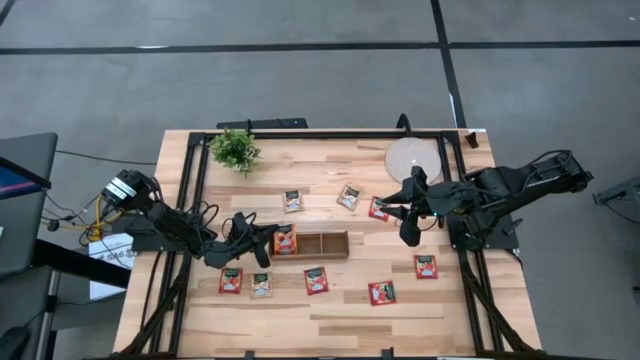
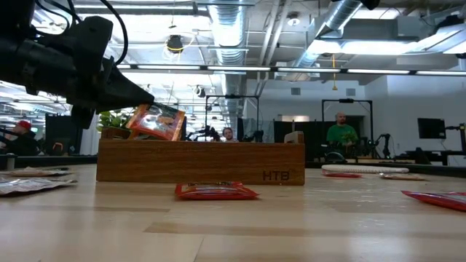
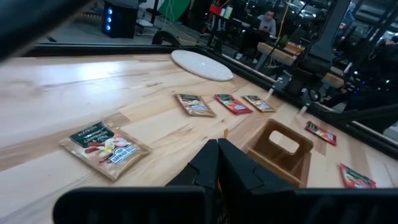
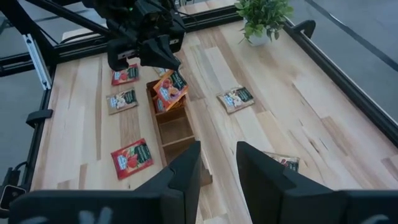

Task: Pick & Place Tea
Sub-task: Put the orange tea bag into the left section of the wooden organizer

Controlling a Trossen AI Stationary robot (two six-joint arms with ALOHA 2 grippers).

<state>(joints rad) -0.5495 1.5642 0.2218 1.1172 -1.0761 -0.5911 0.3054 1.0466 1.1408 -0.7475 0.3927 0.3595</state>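
Left pincer (image 4: 163,51) is pinching a red sachet (image 4: 171,89) by one edge, tilted over the tray's (image 1: 322,244) end compartment; it looks light, thin and floppy, so edge grips suit; right pincer (image 1: 407,238) is hovering spread nearby.

Red tea sachets (image 1: 381,292) scattered flat, one (image 1: 285,240) tilted over the tray

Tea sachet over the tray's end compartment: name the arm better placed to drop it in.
Left. The left gripper holds the tea sachet above the tray; the right gripper hangs open, empty, beyond the tray's other end.
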